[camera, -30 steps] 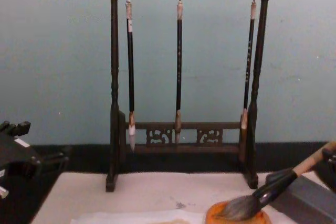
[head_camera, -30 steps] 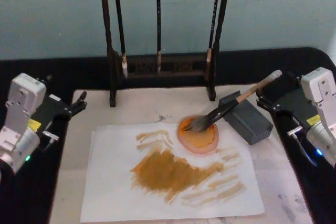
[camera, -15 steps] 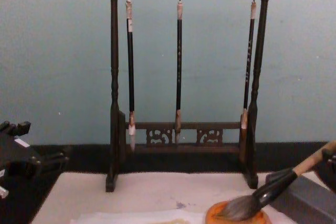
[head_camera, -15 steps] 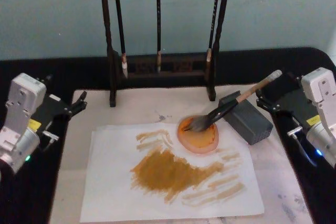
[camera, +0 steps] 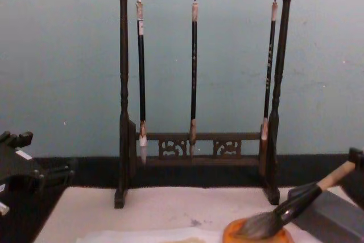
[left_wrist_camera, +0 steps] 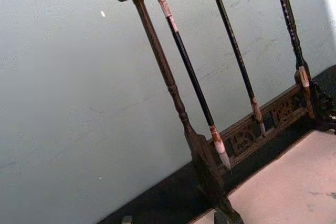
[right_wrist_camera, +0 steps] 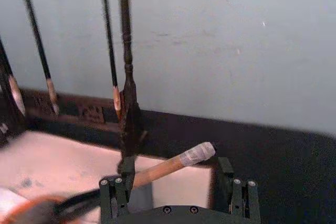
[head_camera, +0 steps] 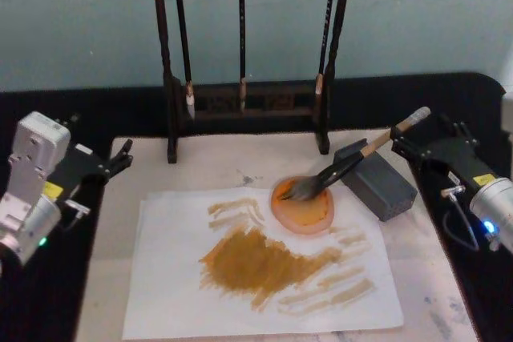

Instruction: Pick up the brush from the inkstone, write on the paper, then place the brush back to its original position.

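While large calligraphy brush (head_camera: 353,158) with bushy grey hair and tan wooden handle stays put, hair in round orange dish (head_camera: 303,212) and handle propped on grey block inkstone (head_camera: 381,186) near beige mat's (head_camera: 216,162) right edge, right gripper (head_camera: 410,140) has turned in place. Now level just behind handle end, jaws wide apart, holding nothing. Likely lining up pick-up. Thin white paper (head_camera: 176,294), on mat's front half, already bears ochre strokes. Left gripper (head_camera: 116,159) parked off mat's left edge.

Thick brush (head_camera: 357,154) aslant, hair on orange dish (head_camera: 309,219) (handle against grey block (head_camera: 386,191)); ochre-smeared paper (head_camera: 176,278) flat.
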